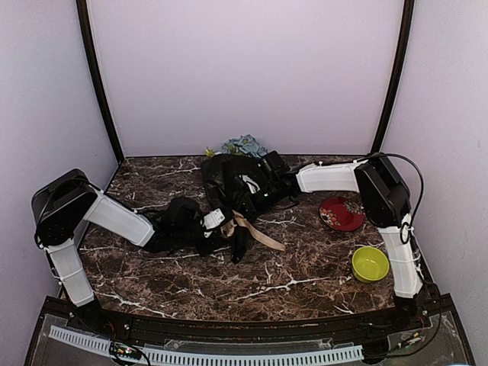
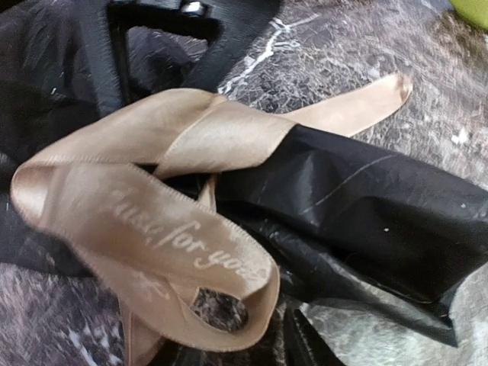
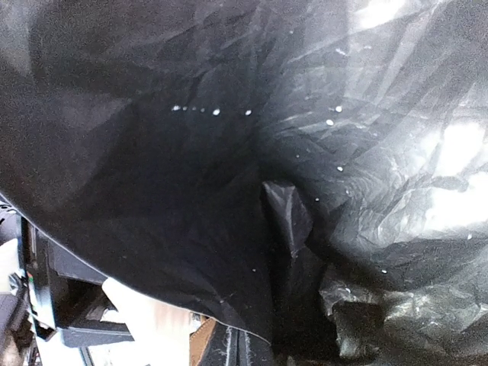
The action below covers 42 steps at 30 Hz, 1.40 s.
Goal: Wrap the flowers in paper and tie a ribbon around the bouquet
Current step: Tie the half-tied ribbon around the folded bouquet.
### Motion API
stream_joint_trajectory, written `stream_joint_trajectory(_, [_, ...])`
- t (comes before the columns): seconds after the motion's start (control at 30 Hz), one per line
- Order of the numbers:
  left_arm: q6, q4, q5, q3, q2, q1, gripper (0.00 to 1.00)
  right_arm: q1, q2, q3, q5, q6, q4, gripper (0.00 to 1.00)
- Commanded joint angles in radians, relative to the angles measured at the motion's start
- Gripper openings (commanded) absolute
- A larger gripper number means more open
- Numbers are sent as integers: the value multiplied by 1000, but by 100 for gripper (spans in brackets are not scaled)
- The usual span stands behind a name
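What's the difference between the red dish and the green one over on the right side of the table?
The red plate is flat and shallow; the green bowl is deeper, with raised sides. The plate looks wider than the bowl. The plate lies farther back, the bowl nearer the front edge. Both are round and sit on the marbled tabletop.

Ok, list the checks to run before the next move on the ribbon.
1. Loop of ribbon across the paper: ok.
2. Snugness of ribbon: not ok, loops slack.
3. Hold of left gripper on ribbon: cannot tell.
4. Closure of right gripper: ok, shut; grip on paper: cannot tell.
5. Tops of flowers showing at far end: ok.
6. Clearance of plate and bowl from paper: ok.
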Motion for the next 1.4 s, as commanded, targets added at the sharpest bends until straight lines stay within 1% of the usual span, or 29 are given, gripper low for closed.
stream_joint_trajectory(0.0, [24,-3,26,40,15,1,27,6,-52,-12,8,2,33,0])
stream_joint_trajectory(0.07, [15,31,45,36,17,1,29,6,-54,-17,8,1,33,0])
stream_joint_trajectory(0.13, [11,41,51,37,20,1,38,6,-58,-21,9,3,33,0])
stream_joint_trajectory(0.17, [10,41,51,38,22,1,39,6,-60,-24,13,3,34,0])
stream_joint_trajectory(0.3, [24,43,18,47,29,1,39,6,-67,-30,15,8,40,0])
stream_joint_trajectory(0.33, [31,38,17,54,34,1,38,6,-68,-31,13,8,41,0])
stream_joint_trajectory(0.4, [39,15,16,77,49,1,32,6,-69,-34,8,4,41,0])
stream_joint_trajectory(0.43, [38,3,12,89,55,1,26,6,-68,-34,8,2,40,0])
stream_joint_trajectory(0.5, [37,-3,1,95,53,1,7,6,-69,-33,8,0,36,0])
stream_joint_trajectory(0.53, [32,2,-5,89,46,1,0,6,-70,-34,10,3,36,0])
stream_joint_trajectory(0.67, [-6,11,-26,50,-3,9,0,4,-89,-34,35,24,49,0])
stream_joint_trajectory(0.87, [-115,-15,-39,-19,-69,42,0,1,-125,-62,122,43,50,0])
stream_joint_trajectory(0.93, [-134,-35,-14,-29,-87,48,0,-6,-136,-68,126,54,50,0])
stream_joint_trajectory(1.2, [-218,-102,17,-48,-135,102,0,-29,-173,-126,179,64,48,0])
stream_joint_trajectory(1.37, [-255,-149,26,-35,-128,141,0,-48,-205,-169,206,91,66,0])
